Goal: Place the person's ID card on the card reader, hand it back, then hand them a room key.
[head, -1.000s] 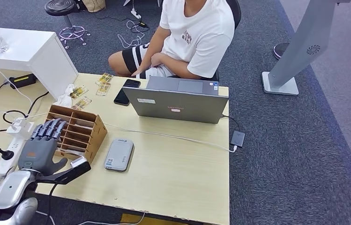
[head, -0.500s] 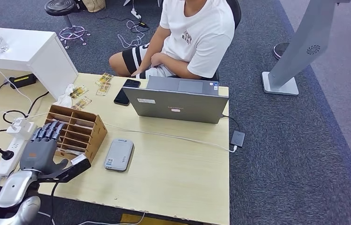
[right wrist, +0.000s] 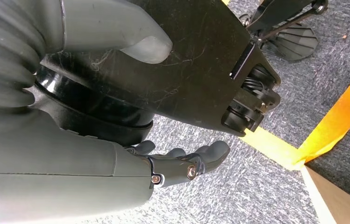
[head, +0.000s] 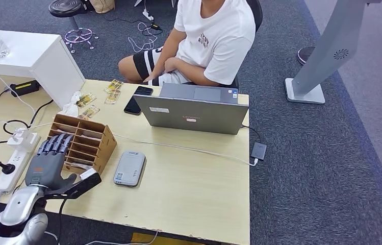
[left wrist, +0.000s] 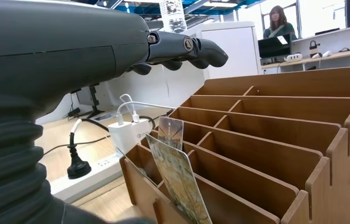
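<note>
Ahead, my left hand (head: 43,163), fingers (left wrist: 187,46) spread and empty, hovers over the wooden organizer (head: 89,143); a laptop (head: 195,112) stands behind on the pale worktop (head: 188,189).

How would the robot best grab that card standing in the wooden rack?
Probably by the card's free top edge, from above: its lower part sits down in a slot of the rack, with dividers on both sides. The left hand hovers over that rack, holding nothing.
</note>
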